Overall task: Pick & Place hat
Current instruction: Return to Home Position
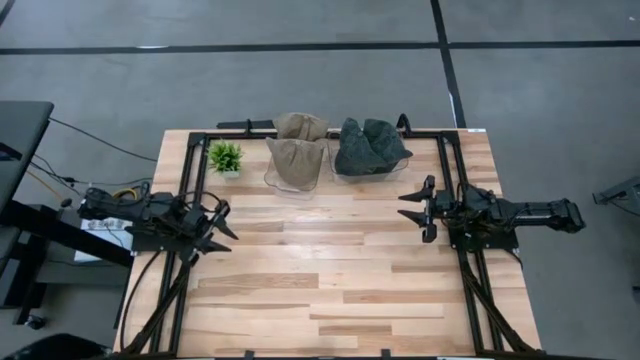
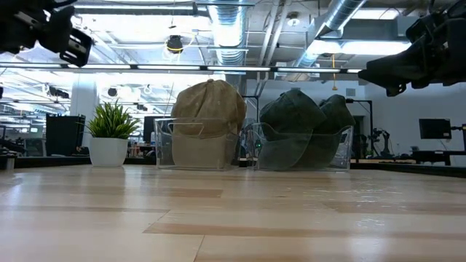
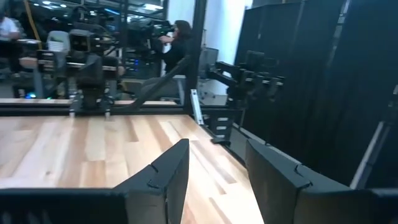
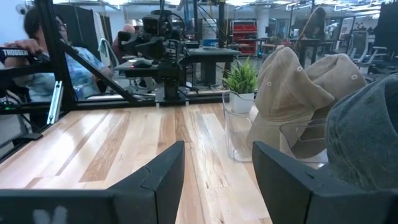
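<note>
High view: the left gripper (image 1: 225,232) hangs over the left side of the wooden table (image 1: 330,290) and the right gripper (image 1: 405,208) over the right side. The 2 point toward each other and are well apart. In the left wrist view the dark fingers (image 3: 165,177) are spread, with bare wood between them. It is the same for the right gripper's fingers (image 4: 158,177), and neither gripper pinches anything.

The hats are away from both grippers, toward the far edge of the table and between the 2 arms. The left transparent bin (image 1: 270,178) holds 2 light brown caps (image 1: 297,160). The farther cap reaches past the bin's far side. Just beside it, closer to the right gripper, the right transparent bin (image 1: 342,172) holds 2 dark caps (image 1: 372,148).

A small green plant (image 1: 225,157) stands beyond the left gripper, near the left bin. In the right wrist view a person (image 4: 37,37) sits beyond the table.
</note>
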